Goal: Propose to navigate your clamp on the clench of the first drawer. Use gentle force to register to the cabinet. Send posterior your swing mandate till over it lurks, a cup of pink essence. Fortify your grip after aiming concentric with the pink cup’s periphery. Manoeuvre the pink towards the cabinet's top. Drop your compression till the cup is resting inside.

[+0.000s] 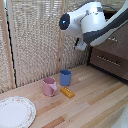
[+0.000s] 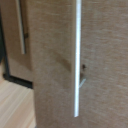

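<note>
Brown wood drawer front (image 2: pixel 55 60) fills wrist view, silver bar handle (image 2: pixel 77 55) close ahead. Arm raised at cabinet (image 1: pixel 112 52), exterior view's right, likely lining up on handle. Gripper (image 1: pixel 80 45) barely visible; opening cannot tell, nothing seen held. Pink cup (image 1: pixel 49 86) on wooden bench mid-area, near blue cup (image 1: pixel 65 77), yellow block (image 1: pixel 67 92); white plate (image 1: pixel 15 111) at near corner.
</note>
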